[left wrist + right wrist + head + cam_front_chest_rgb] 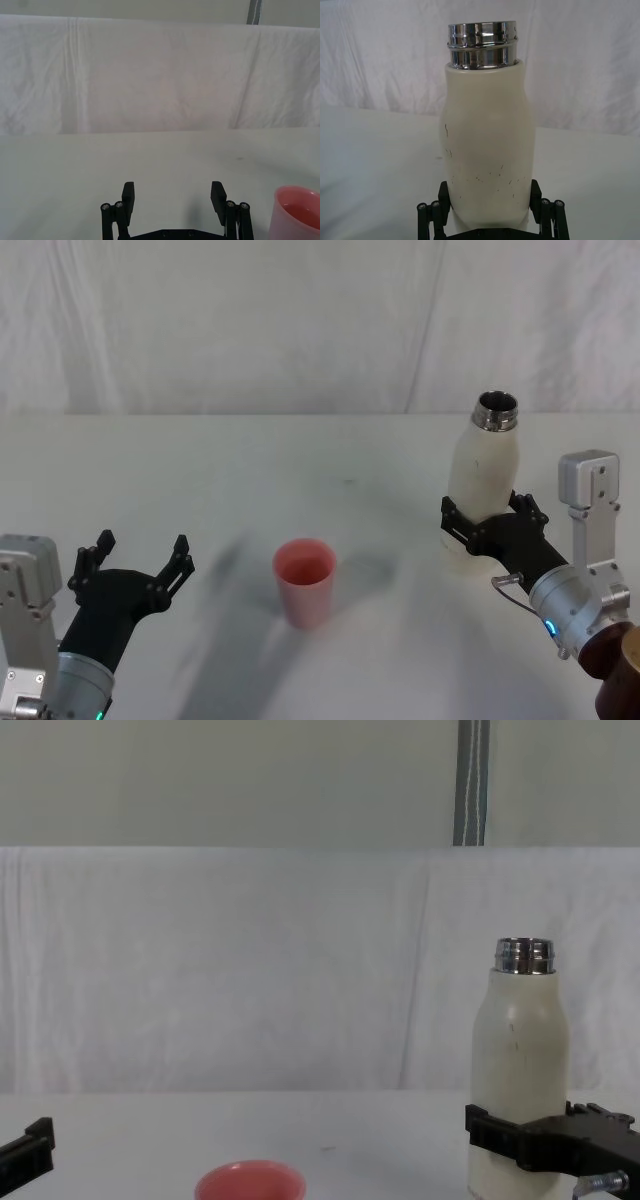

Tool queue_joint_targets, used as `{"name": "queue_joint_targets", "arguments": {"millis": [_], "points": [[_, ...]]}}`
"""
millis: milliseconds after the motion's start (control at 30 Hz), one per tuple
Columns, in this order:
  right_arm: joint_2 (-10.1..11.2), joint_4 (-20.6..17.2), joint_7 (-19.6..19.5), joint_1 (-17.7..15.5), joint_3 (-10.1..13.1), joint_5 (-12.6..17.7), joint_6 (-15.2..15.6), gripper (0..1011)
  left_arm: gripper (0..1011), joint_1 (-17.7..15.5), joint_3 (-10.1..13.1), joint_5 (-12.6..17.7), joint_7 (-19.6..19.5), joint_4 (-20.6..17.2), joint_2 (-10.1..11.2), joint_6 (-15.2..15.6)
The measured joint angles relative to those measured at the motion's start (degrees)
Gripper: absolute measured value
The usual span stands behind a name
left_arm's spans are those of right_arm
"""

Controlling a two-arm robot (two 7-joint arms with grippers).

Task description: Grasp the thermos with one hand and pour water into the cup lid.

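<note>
Gripping thermos (482,480) low on body, right gripper (487,523) fingers clamp both sides. We judge it rigid, smooth, slip-prone, liquid-heavy. Cup lid (305,582) at its 9 o'clock, light, tippable. Left gripper (140,565) spread, idle.

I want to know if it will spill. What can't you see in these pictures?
- Water level inside the thermos: its opaque wall hides it in every view.
- Thermos base: the edge cuts it off in the chest view.
- Cup lid bottom: cut off in the chest view.
</note>
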Motion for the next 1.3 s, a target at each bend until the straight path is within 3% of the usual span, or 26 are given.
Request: {"name": "queue_joint_targets", "arguments": {"millis": [333, 633, 1300], "points": [[0.00, -0.03, 0.00, 0.00, 0.00, 0.00, 0.00, 952, 1001, 0.00, 0.00, 0.00, 0.00, 0.00, 0.00, 0.00], [0.38, -2.48, -0.10, -1.46, -0.32, -0.14, 0.20, 952, 1001, 0.00, 0.00, 0.00, 0.00, 0.00, 0.00, 0.00], [5.77, -11.42, 0.89, -6.71, 1.12, -2.39, 0.73, 952, 1001, 0.00, 0.00, 0.00, 0.00, 0.00, 0.00, 0.00]]}}
